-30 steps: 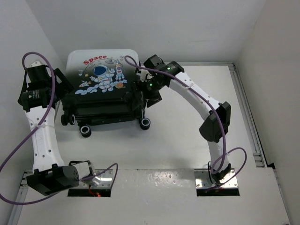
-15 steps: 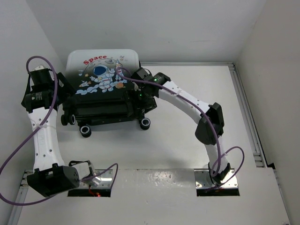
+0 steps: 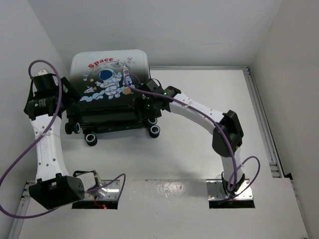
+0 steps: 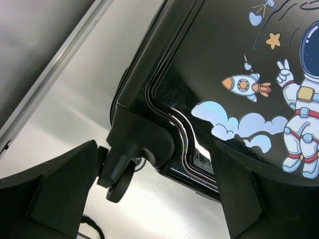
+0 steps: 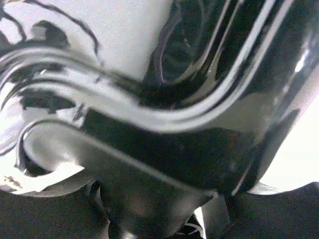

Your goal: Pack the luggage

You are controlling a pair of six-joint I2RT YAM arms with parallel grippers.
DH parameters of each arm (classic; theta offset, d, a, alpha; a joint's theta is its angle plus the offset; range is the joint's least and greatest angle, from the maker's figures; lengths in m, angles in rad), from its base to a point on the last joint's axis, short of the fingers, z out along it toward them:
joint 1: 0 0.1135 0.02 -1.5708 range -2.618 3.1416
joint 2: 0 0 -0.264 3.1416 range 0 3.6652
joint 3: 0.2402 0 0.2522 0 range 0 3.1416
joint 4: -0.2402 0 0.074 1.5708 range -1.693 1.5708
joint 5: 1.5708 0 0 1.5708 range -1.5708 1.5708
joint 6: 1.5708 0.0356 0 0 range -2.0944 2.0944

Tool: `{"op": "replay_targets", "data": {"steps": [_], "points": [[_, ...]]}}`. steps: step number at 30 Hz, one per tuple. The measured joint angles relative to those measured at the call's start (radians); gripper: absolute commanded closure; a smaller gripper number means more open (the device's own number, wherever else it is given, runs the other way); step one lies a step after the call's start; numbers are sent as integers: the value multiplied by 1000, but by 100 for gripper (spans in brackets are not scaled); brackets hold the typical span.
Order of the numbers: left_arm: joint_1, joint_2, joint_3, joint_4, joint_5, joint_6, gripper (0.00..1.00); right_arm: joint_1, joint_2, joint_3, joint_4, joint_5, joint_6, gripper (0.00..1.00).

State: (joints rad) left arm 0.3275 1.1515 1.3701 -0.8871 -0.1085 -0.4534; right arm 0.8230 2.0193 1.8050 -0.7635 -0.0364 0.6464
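Glossy black hard-shell luggage [image 3: 107, 84], rounded corners. Left gripper [image 4: 154, 174] is spread wide around its caster [image 4: 118, 174]. Right gripper [image 3: 149, 104] has slid closer against its side, can't tell its grip.

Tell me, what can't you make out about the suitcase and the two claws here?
- Inside the luggage: top view, its shell covers it.
- Right gripper's hold firm or not: top view, its wrist hides the fingers; right wrist view, blurred glossy shell fills the frame.
- Left wrist view: frame edges crop the luggage.
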Motion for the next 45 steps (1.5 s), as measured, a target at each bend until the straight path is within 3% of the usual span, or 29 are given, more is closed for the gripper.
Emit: {"op": "replay_targets", "data": {"steps": [6,16,25,31,34,35,38,41,45], "points": [[0,0,-11,14,4,0,1,25,-95,-119,125,66,-109,100],[0,4,-16,44,27,0,1,3,-166,-95,203,128,-285,100],[9,24,-6,72,-29,-13,1,-79,-157,-149,233,27,-290,100],[18,-40,6,146,-208,-72,1,-116,-122,-199,286,-97,-257,100],[26,-84,1,179,-325,-103,1,-136,-103,-197,301,-166,-244,72],[34,-92,-5,184,-352,-112,1,-140,-98,-196,304,-187,-241,52],[89,-102,-63,196,-411,-139,1,-150,-94,-190,301,-218,-227,30],[159,-77,-140,188,-409,-165,1,-163,-100,-212,322,-225,-227,21],[185,-62,-174,175,-374,-181,1,-170,-266,-420,410,-176,-253,8]]}}
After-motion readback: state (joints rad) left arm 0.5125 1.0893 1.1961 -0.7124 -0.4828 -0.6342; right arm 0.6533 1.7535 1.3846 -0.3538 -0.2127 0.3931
